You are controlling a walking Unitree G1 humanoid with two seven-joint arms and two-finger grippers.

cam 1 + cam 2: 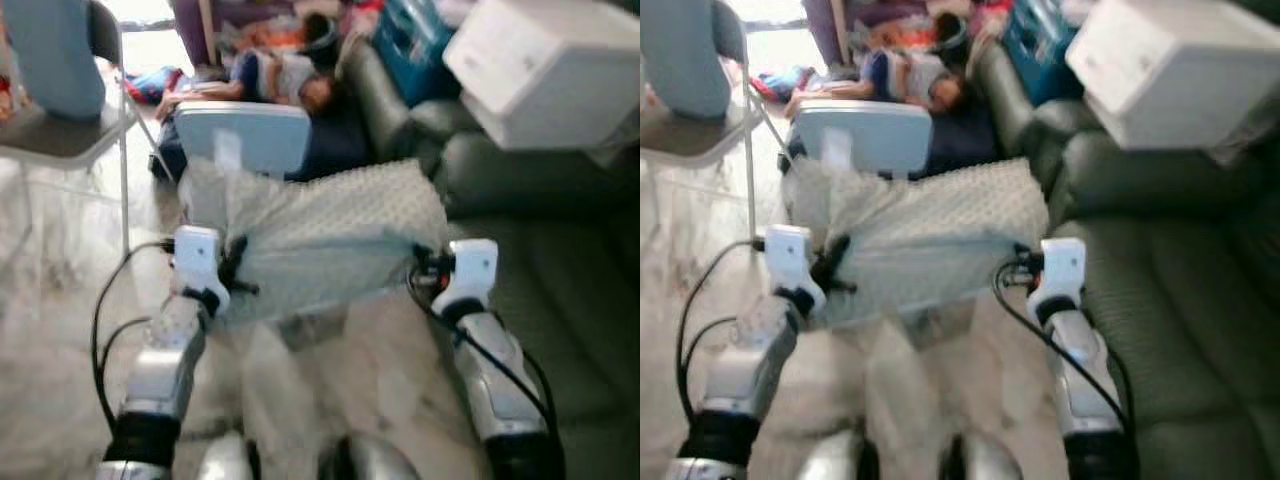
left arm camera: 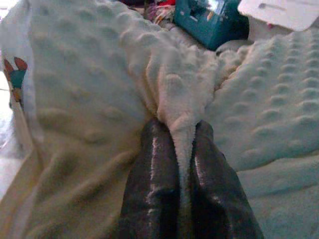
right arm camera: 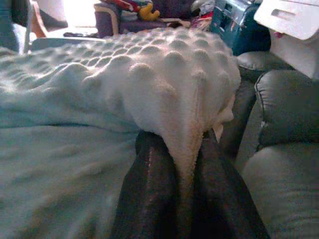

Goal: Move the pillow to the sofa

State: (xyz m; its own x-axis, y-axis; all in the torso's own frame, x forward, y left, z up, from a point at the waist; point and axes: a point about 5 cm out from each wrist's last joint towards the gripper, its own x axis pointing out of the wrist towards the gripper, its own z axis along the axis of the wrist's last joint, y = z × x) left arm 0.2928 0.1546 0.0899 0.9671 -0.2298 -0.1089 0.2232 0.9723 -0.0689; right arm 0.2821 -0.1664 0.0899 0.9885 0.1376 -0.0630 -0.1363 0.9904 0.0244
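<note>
The pillow (image 1: 320,235) is pale, soft and bumpy, and hangs in the air between my two arms in front of me. My left gripper (image 2: 183,149) is shut on a fold at the pillow's (image 2: 89,74) left edge. My right gripper (image 3: 184,154) is shut on a fold at the right edge of the pillow (image 3: 124,79). The dark green sofa (image 1: 560,290) lies to my right, its seat just beyond the pillow's right end. Both eye views are blurred.
A white box (image 1: 545,65) and a teal case (image 1: 410,40) sit on the sofa's far end. A person (image 1: 280,75) lies on the floor ahead behind a pale blue chair back (image 1: 245,135). A folding chair (image 1: 60,110) stands at the left.
</note>
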